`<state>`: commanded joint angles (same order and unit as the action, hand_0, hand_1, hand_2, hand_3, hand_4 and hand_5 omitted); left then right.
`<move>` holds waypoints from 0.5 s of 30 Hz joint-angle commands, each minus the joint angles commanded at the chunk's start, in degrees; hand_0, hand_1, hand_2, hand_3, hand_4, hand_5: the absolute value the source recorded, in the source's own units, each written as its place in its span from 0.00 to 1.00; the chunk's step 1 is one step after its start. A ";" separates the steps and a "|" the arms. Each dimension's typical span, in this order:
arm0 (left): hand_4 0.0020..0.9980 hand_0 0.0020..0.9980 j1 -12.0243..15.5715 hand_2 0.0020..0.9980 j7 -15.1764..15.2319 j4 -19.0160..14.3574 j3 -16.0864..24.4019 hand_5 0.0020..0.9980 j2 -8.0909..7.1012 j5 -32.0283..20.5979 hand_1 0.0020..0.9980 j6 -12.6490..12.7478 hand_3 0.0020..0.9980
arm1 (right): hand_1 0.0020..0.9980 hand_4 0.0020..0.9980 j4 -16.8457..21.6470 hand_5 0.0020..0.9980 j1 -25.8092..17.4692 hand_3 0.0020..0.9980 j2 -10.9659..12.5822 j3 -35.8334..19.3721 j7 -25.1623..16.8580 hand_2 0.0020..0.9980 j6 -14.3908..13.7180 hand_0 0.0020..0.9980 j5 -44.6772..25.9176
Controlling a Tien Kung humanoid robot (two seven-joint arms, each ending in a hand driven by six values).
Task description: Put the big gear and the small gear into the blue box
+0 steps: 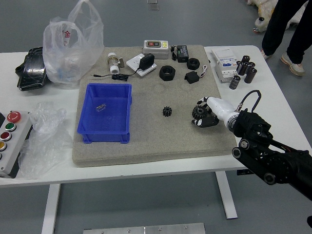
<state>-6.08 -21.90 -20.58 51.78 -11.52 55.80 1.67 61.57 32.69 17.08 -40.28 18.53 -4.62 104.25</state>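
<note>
Big gear [199,112] in R hand [221,108], cam-facing

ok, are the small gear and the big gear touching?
Apart. The head view shows a plain strip of bare grey mat between the small gear and the big gear.

Bright, even light whitens the back of my right hand [219,106] and glints off the plastic bag [73,46]. Shadows fall soft; outlines look fairly crisp, though fine detail seems to sink into my darkest parts.
</note>
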 joint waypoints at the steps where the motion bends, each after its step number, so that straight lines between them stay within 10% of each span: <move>1: 0.70 0.70 0.00 0.63 0.00 0.00 0.00 0.41 0.00 -0.01 0.65 0.01 0.77 | 0.59 0.56 -0.04 0.24 0.02 0.71 0.00 0.08 -0.14 0.59 -0.31 0.39 0.01; 2: 0.70 0.70 0.00 0.63 0.02 0.01 -0.01 0.41 0.00 0.00 0.65 0.01 0.77 | 0.53 0.35 -0.07 0.06 0.03 0.55 -0.01 0.16 -0.29 0.44 -0.61 0.35 0.02; 15: 0.70 0.70 -0.07 0.63 0.19 0.05 -0.23 0.41 0.00 -0.15 0.65 -0.03 0.77 | 0.50 0.19 -0.80 0.02 0.71 0.41 0.21 2.11 -2.58 0.32 -4.70 0.32 -0.51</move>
<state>-6.15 -21.71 -20.53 51.55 -11.51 55.66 1.64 60.77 33.40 17.28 -38.17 15.95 -9.33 103.73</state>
